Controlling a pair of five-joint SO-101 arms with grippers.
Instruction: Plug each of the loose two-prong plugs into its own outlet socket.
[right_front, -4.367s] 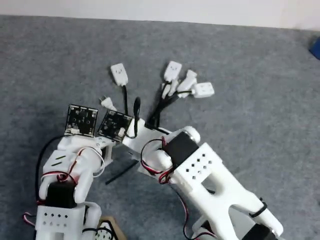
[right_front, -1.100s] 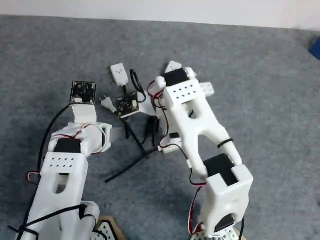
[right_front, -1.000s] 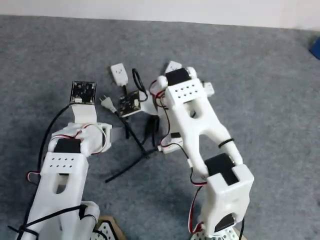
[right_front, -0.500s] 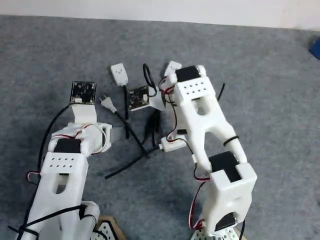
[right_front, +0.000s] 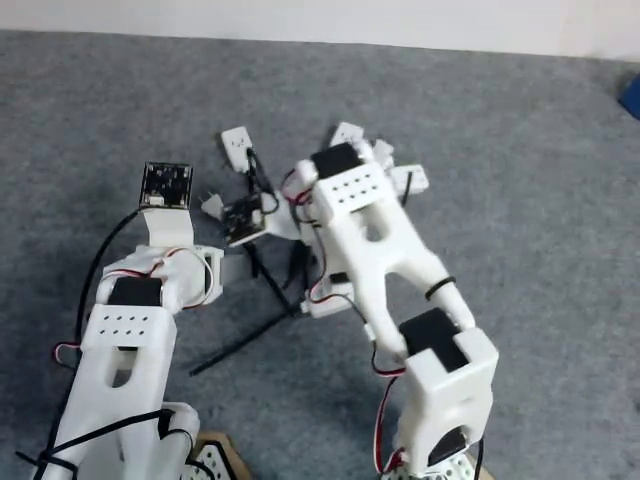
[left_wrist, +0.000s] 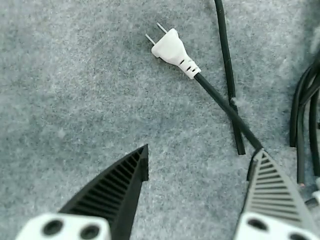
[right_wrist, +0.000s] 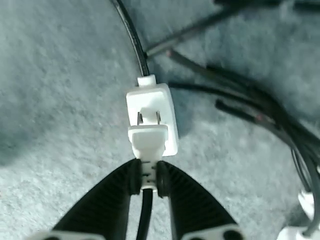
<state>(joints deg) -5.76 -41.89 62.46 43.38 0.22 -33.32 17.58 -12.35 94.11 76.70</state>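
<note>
My right gripper is shut on a white two-prong plug. The plug's prongs meet the face of a white outlet socket and part of them still shows. From above, that socket lies under the right gripper. A second white plug lies loose on the grey carpet, prongs pointing away from its black cable. My left gripper hovers open a short way in front of it, holding nothing. The high view shows this plug beside the left arm's camera board.
Three more white sockets fan out behind the right arm. Their black cables bunch between the two arms, and one trails toward the front. Grey carpet lies open to the far left and right.
The right arm moved back and slightly right with its plug. The cables shifted with it. The left arm has stayed still for the last second.
</note>
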